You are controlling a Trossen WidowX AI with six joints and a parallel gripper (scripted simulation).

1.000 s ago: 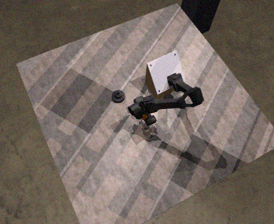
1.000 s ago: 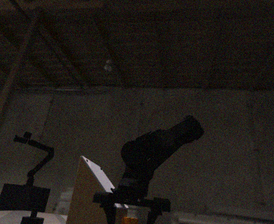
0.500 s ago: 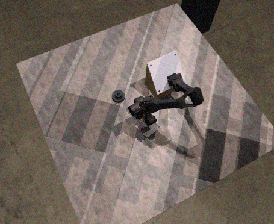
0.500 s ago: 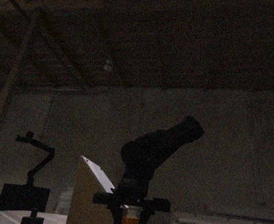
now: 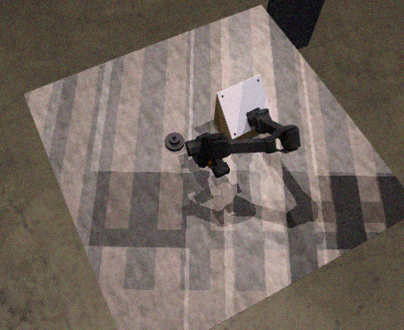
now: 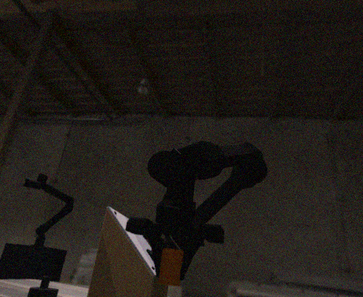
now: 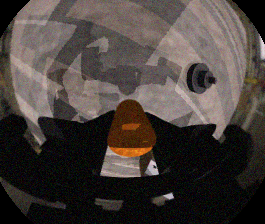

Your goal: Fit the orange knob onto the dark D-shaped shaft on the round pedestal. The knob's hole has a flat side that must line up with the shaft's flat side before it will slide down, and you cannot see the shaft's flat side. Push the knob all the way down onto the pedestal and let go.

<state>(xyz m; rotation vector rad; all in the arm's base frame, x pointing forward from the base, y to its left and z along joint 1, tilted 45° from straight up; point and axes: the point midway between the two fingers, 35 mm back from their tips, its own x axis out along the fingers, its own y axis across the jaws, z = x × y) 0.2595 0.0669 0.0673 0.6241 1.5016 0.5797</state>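
Note:
The orange knob (image 5: 209, 163) (image 6: 171, 267) (image 7: 131, 131) is held between the fingers of my gripper (image 5: 211, 164) (image 6: 171, 261) (image 7: 130, 113), which is shut on it. In the exterior view the knob looks upright and stands off the table, below the gripper body. The arm hides most of it in the top view. The dark round pedestal (image 5: 170, 146) (image 6: 43, 293) (image 7: 195, 84) stands left of the gripper in the top view and to the right in the wrist view. Its bare shaft (image 5: 174, 138) (image 6: 45, 282) (image 7: 211, 80) sticks up from the middle. The shaft's flat side cannot be seen.
A box with a slanted white top (image 5: 239, 99) (image 6: 123, 220) and brown sides stands close beside the gripper, under part of the arm in the top view. A dark block (image 5: 294, 22) (image 6: 31, 261) stands beyond the table. Striped patterns and shadows cover the table (image 5: 137, 266).

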